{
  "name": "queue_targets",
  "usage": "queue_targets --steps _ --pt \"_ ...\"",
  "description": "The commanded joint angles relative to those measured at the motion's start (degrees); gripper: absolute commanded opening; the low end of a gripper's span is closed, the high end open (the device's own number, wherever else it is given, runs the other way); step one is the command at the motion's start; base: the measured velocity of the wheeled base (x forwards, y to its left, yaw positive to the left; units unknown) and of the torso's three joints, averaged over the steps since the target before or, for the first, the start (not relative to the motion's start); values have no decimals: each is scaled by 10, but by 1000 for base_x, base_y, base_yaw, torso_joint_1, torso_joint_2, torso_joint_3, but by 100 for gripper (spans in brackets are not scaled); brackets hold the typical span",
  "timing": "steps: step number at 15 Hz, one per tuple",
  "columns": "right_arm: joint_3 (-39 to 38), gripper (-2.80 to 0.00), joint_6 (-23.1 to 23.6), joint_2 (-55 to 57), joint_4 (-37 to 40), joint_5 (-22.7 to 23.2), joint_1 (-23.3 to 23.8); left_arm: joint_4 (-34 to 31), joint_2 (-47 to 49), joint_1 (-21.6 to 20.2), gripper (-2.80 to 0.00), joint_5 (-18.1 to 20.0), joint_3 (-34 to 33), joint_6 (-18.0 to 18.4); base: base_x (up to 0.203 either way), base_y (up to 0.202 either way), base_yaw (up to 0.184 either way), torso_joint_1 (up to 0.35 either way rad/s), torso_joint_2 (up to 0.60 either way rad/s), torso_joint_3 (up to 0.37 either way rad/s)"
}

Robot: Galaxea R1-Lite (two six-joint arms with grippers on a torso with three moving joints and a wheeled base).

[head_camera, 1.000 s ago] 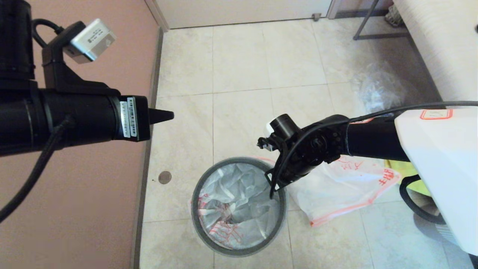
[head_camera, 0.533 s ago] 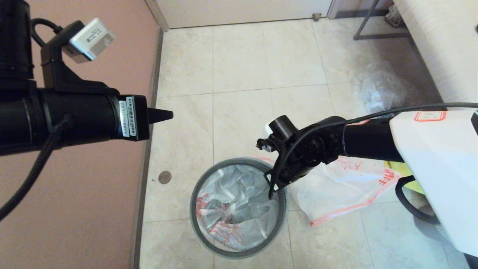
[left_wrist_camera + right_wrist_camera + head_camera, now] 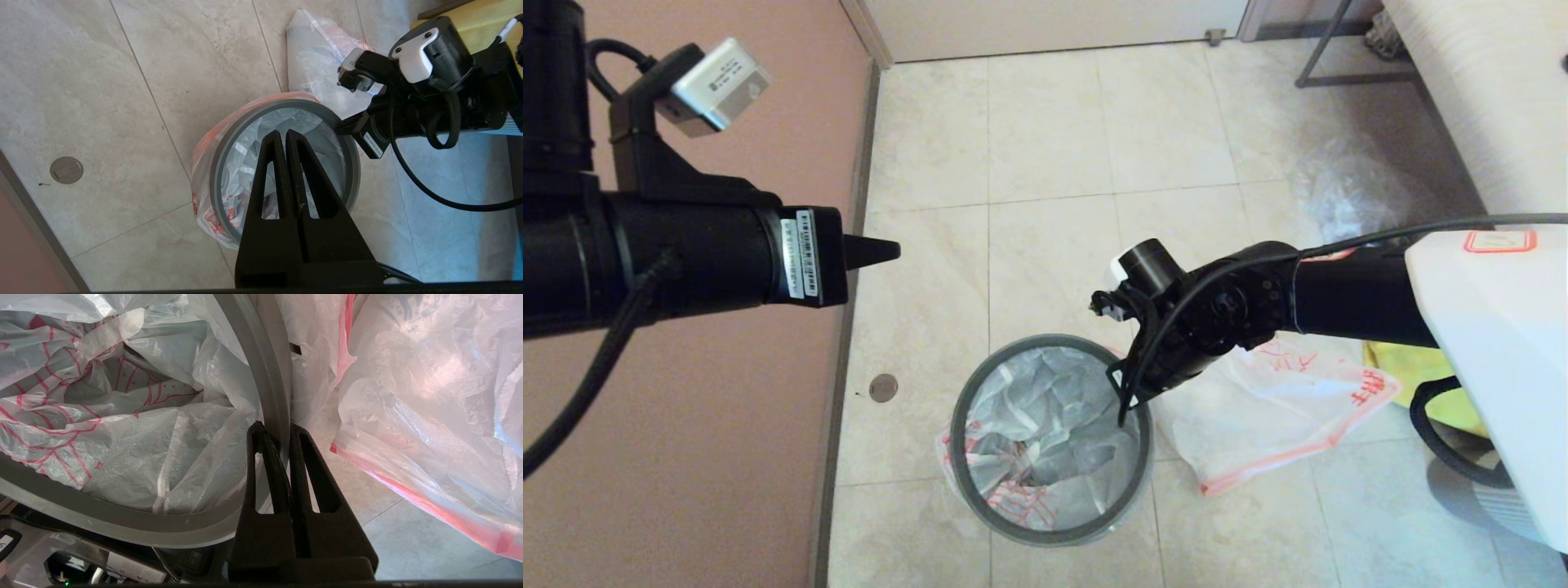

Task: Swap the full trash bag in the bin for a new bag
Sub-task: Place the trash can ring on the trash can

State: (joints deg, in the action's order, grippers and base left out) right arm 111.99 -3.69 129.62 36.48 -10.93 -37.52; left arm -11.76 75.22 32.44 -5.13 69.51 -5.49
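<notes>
The bin stands on the tiled floor, its black body hidden under a white bag with red print (image 3: 1045,425) that lines it and hangs over its sides. A grey hoop (image 3: 955,445) holds the bag at the top. My right gripper (image 3: 1121,412) reaches down to the hoop's right edge. In the right wrist view the gripper (image 3: 278,430) is shut on the hoop (image 3: 267,375), one finger inside and one outside. My left gripper (image 3: 886,251) hangs high over the floor at the left, shut and empty, looking down on the bin's hoop (image 3: 215,175).
Another white bag with red print (image 3: 1258,408) lies flat on the floor right of the bin. A yellow bag (image 3: 1409,367) lies behind my right arm. Crumpled clear plastic (image 3: 1347,196) lies farther back. A pink wall runs along the left, with a floor drain (image 3: 883,387) near it.
My right arm has risen a little and shifted right, and the hoop with the bin has moved slightly away from me with it. The left arm has barely moved.
</notes>
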Motion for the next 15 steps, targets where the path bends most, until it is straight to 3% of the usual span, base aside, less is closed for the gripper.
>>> queue_targets --steps 1,15 --pt "1 -280 0 5 2 -1 1 -1 -1 0 -280 -1 0 -1 0 0 0 0 0 0" --pt "5 -280 20 34 -14 -5 8 -1 -2 -4 -280 -1 2 -1 0 0 0 0 0 0"
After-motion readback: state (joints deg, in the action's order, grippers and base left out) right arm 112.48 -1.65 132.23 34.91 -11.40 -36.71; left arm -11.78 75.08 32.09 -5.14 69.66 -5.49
